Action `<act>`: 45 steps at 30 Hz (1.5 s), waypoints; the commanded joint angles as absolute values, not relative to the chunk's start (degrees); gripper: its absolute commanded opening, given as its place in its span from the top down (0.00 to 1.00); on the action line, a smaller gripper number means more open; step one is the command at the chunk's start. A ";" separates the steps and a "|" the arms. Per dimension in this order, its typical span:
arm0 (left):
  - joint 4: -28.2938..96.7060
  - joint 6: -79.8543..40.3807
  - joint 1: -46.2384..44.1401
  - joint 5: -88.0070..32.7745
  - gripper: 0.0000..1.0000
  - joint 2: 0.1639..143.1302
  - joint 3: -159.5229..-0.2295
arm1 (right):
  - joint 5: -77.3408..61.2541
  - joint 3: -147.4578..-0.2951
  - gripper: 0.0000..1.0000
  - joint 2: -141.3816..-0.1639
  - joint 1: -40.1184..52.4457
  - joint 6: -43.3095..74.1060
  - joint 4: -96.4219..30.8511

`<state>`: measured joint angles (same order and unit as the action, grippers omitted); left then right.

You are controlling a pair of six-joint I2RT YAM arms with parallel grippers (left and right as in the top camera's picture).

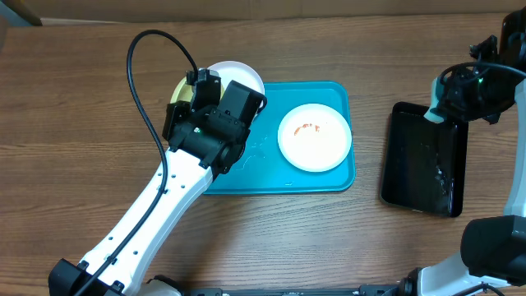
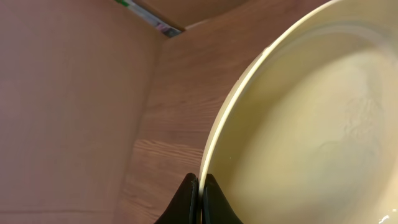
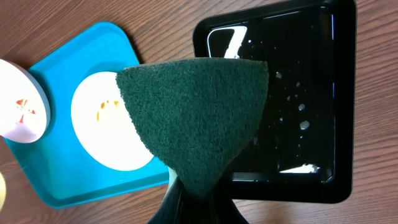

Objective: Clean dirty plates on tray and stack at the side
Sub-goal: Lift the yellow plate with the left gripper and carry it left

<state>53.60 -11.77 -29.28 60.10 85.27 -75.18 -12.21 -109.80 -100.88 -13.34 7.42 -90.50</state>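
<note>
The turquoise tray [image 1: 337, 177] lies mid-table. A white plate [image 1: 315, 137] with orange smears rests on its right half; it also shows in the right wrist view [image 3: 102, 134]. A second white plate [image 1: 242, 74] with smears sits at the tray's far left corner [image 3: 18, 112]. My left gripper [image 2: 200, 186] is shut on the rim of the pale yellow-green plate [image 2: 311, 124] [image 1: 177, 89], left of the tray. My right gripper [image 3: 198, 199] is shut on a dark green scouring pad [image 3: 199, 106] and hovers over the black tray's far left corner [image 1: 448, 103].
A black rectangular tray [image 1: 423, 164] with water drops lies right of the turquoise tray [image 3: 311, 93]. My left arm [image 1: 164, 197] crosses the table's front left and covers the turquoise tray's left edge. A black cable [image 1: 140, 90] loops above it.
</note>
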 commanded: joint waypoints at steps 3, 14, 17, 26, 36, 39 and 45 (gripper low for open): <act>53.12 -11.51 -29.71 65.04 0.96 84.09 -76.77 | -12.78 -109.45 0.96 -101.10 -13.26 6.98 -90.30; 53.04 -11.53 -30.46 65.14 0.96 84.09 -76.77 | -12.78 -109.45 0.96 -101.10 -13.26 6.98 -90.32; 52.84 -11.62 -31.16 64.84 0.96 84.09 -76.77 | -12.78 -109.45 0.96 -101.10 -13.26 6.98 -90.32; 52.64 -14.96 -25.63 36.16 0.96 84.09 -76.77 | -12.29 -109.43 0.96 -101.10 -13.26 6.98 -91.48; 52.93 -17.50 -10.04 14.02 0.96 84.09 -76.77 | -12.08 -101.91 0.96 -101.12 -13.26 7.05 -88.36; 53.54 -18.28 -3.20 9.17 0.96 84.09 -76.77 | -12.10 -96.97 0.96 -101.12 -13.26 7.03 -85.45; 54.06 -21.21 7.60 8.25 0.96 84.09 -76.69 | -12.29 -89.06 0.96 -101.12 -13.26 7.01 -79.02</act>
